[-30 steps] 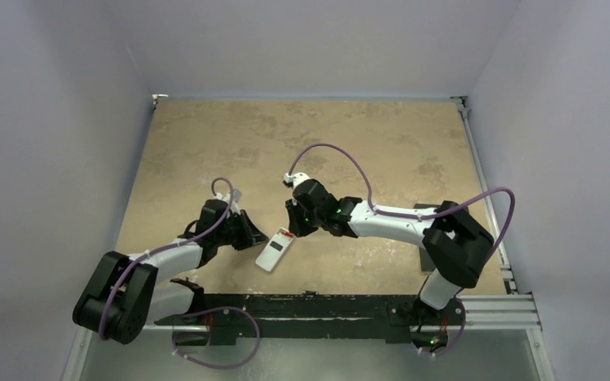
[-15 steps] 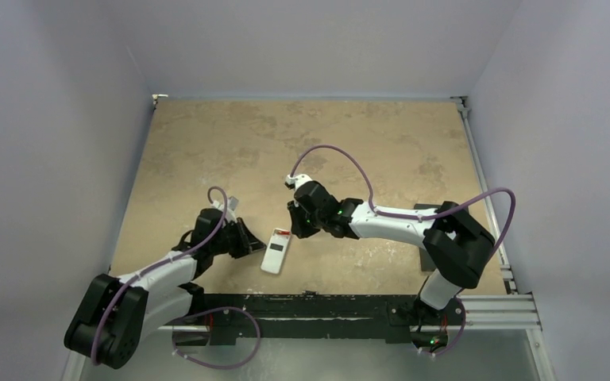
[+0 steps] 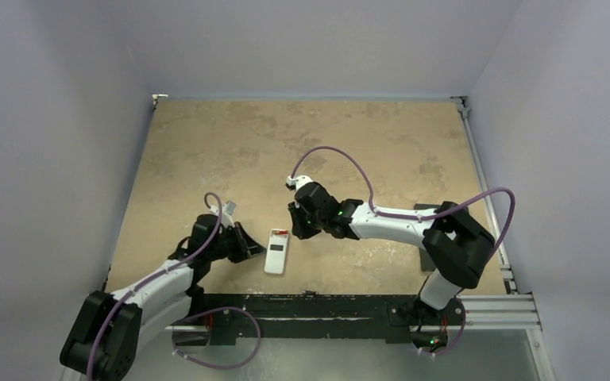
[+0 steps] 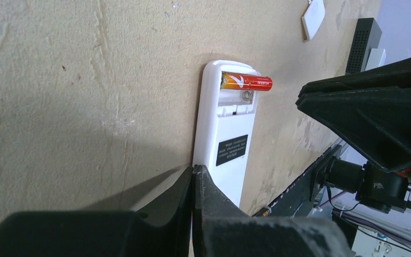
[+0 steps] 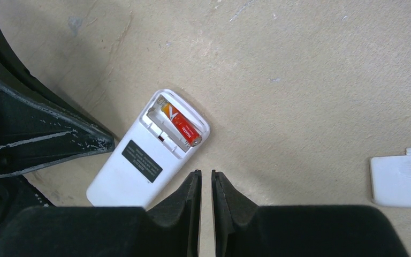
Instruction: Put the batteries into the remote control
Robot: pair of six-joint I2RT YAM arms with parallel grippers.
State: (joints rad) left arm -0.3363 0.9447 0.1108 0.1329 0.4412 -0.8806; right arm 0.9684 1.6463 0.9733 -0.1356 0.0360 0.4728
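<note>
White flat rectangular plastic remote control: position from above? (Operator)

Back up on the tan desk, between left fingers and right fingers. Open room all round; the desk's near edge is close. (Technician)

Left wrist view? (Operator)

Left fingers pressed together, empty, tips at the remote control's long side. One slim red cylindrical battery lies across the open bay, one end past the rim; judged unseated. (Technician)

Right wrist view? (Operator)

Right fingers narrowly apart, empty, just off the bay end; white battery cover well apart. Step in hand: seating. Next move calls for pressing the battery flat while the case is braced. (Technician)
</note>
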